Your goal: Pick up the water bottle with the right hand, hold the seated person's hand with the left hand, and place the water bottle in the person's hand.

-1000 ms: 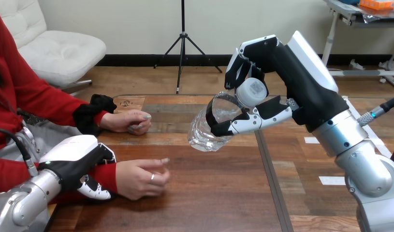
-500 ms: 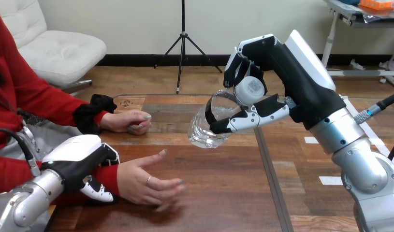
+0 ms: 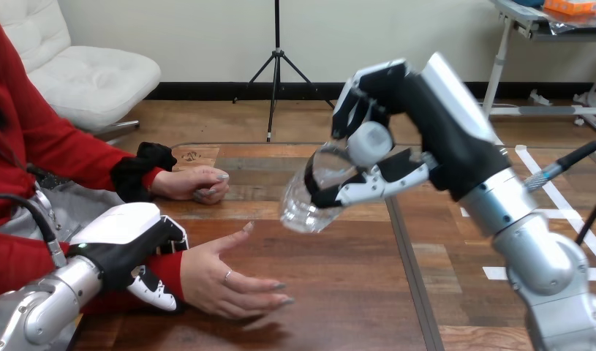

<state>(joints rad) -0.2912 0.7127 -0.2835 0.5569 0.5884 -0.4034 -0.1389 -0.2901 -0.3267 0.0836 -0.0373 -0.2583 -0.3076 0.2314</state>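
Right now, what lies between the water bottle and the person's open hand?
Nothing. In the head view, only bare table shows between the water bottle and the person's open hand.

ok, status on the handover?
Left hand curled round the person's wrist. Right hand holds water bottle aloft, apart from the person's open hand. Nothing between them.

No legible text (small mark (image 3: 191, 156) on table (image 3: 338, 292) unreadable).
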